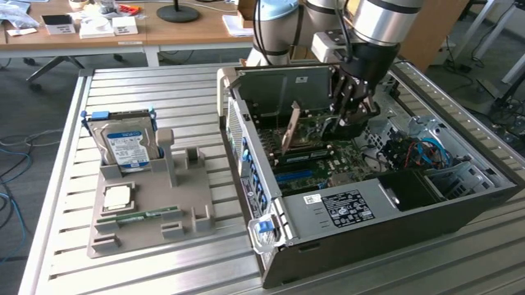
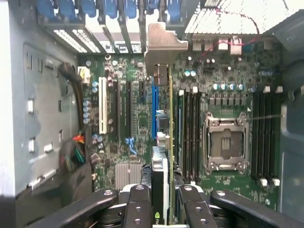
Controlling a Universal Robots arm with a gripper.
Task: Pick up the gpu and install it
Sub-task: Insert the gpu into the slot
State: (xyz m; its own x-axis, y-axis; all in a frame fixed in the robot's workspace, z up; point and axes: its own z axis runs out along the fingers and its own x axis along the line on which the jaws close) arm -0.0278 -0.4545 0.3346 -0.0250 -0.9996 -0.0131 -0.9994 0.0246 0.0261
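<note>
In the exterior view, the robot arm reached down into the open computer case (image 1: 385,203), which lay on its side on the slatted metal worktop (image 1: 164,92), toward the edge at the exterior view's right. The pincer (image 1: 351,117) was low inside the case, above the green motherboard (image 1: 316,157), and the gpu (image 1: 289,128) was held on its edge there between the pincer's fingers. On the part of the worktop toward the exterior view's left lay a grey holder tray (image 1: 152,221). A silver hard drive (image 1: 127,144) with a blue-white label stood upright in it, a square processor (image 1: 117,196) lay flat on it, and a slim green memory stick (image 1: 139,216) rested near its front edge. In the wrist view, the pincer (image 2: 161,199) was closed on the gpu (image 2: 161,175), with one black finger (image 2: 137,204) on each side of the card. The card ran edge-on away from the camera over the motherboard (image 2: 128,114), beside the blue slot (image 2: 154,111), and its pale metal bracket (image 2: 164,47) was at the far end, close to the row of slot openings in the case wall. The empty processor socket (image 2: 227,142) was to one side, apart from the card.
</note>
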